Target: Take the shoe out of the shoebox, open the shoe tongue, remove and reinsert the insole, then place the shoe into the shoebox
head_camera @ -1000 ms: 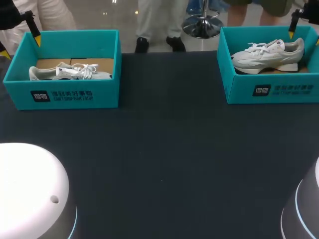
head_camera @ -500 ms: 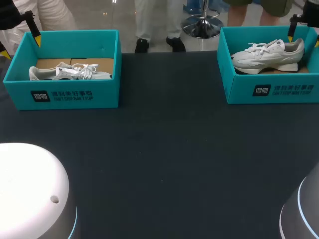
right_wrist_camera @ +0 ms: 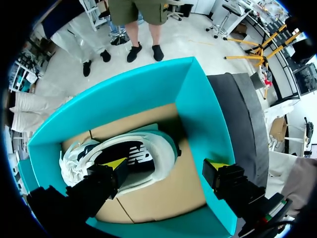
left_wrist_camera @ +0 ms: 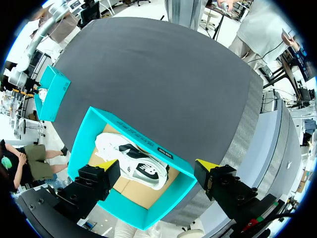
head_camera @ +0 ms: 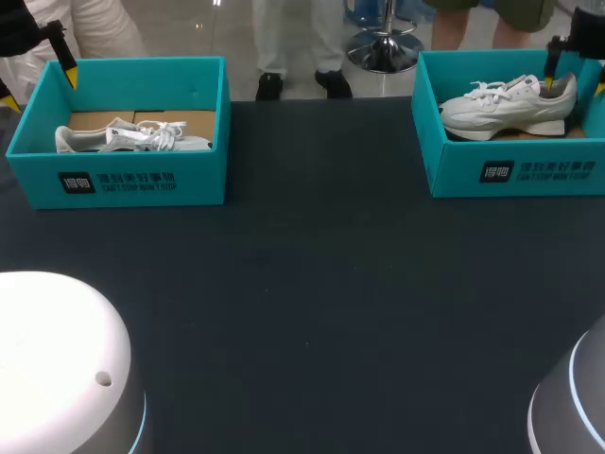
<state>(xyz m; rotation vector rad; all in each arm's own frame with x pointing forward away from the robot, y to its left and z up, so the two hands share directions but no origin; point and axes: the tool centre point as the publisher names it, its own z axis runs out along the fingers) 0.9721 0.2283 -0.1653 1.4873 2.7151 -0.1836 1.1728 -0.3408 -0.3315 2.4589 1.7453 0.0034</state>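
Shoe status: two white sneakers are observed, each inside its own teal shoebox along the far edge of the dark table [head_camera: 321,284]. The two boxes stand well apart, one at each far corner.

Left side. The left shoebox [head_camera: 123,180] is open-topped, with a brown cardboard liner [head_camera: 170,120] on its floor. The left shoe [head_camera: 132,138] lies low on that liner, close to the box's front wall, laces showing. The left gripper [left_wrist_camera: 157,166] hangs above the box's far outer corner with its fingers spread wide. In its wrist view one yellow tip is over the box's interior and the other is outside the box wall, over the table. The shoe lies below, between the two fingers, and neither finger touches it.

Right side. The right shoebox [head_camera: 515,170] is likewise open-topped and lined with cardboard. The right shoe [head_camera: 506,106] appears to stand on its sole, toe toward the middle of the table and heel toward the box's outer wall. The right gripper [right_wrist_camera: 165,164] hovers over the heel end of this box, claw spread wide. One yellow tip is over the shoe's heel and the other is above the box's side wall. Whether the tip at the heel makes contact with the shoe cannot be told. The shoe is not pinched.
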